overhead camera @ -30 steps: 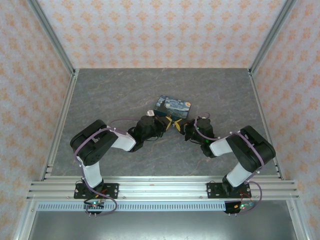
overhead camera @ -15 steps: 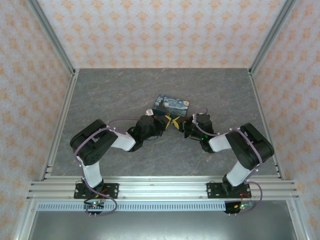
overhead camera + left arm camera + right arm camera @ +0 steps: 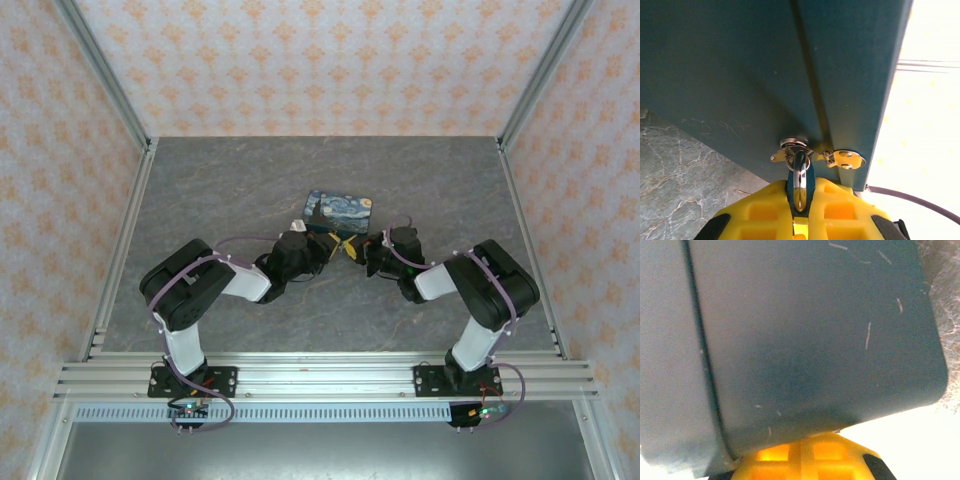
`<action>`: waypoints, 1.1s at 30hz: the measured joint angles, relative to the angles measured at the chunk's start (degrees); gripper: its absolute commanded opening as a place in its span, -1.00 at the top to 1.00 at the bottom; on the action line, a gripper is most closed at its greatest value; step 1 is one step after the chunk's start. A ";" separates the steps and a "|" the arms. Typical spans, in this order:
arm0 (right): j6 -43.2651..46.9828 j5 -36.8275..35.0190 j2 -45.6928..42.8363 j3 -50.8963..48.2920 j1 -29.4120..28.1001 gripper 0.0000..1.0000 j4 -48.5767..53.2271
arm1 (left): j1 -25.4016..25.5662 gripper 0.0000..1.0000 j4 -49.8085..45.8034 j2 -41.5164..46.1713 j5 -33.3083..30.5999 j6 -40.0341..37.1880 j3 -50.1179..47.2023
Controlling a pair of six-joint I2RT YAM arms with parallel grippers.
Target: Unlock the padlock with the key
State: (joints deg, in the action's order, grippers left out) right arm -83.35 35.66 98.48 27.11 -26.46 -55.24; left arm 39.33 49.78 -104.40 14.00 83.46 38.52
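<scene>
Extended low across the surface (image 3: 250, 180) to the box (image 3: 338, 208), with padlock (image 3: 800, 176) pinched in left hand (image 3: 800, 202) and right hand (image 3: 801, 452) closed tight.

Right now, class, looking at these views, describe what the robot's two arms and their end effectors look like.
The left arm and right arm are black with a white forearm section and a purple cable looped alongside. The left end effector and right end effector have bright yellow fingers moulded with square recesses.
</scene>
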 measured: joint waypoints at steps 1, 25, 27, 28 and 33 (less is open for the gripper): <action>-0.09 0.17 0.31 0.00 0.00 0.71 -0.04 | 0.00 1.00 -0.28 0.00 0.00 -0.28 0.00; 33.38 -7.80 -27.47 1.60 1.36 -0.12 40.35 | -0.09 1.00 -8.11 -0.72 5.75 -5.57 1.31; 40.89 -10.43 -29.07 4.33 1.16 -0.06 45.66 | -0.39 1.00 -10.16 -0.37 6.62 -6.56 2.10; 43.65 -11.34 -29.24 5.18 0.90 -0.03 47.30 | -0.48 1.00 -11.02 -0.17 6.91 -6.97 2.36; 55.87 -15.98 -27.26 8.04 -4.26 0.07 54.64 | -0.85 1.00 -15.69 0.33 9.03 -8.50 4.37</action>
State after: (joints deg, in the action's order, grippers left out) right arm -27.49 19.68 71.22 35.16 -30.72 -0.60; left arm 38.48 34.09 -104.07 23.03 74.96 42.89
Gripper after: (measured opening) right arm 0.465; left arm 0.093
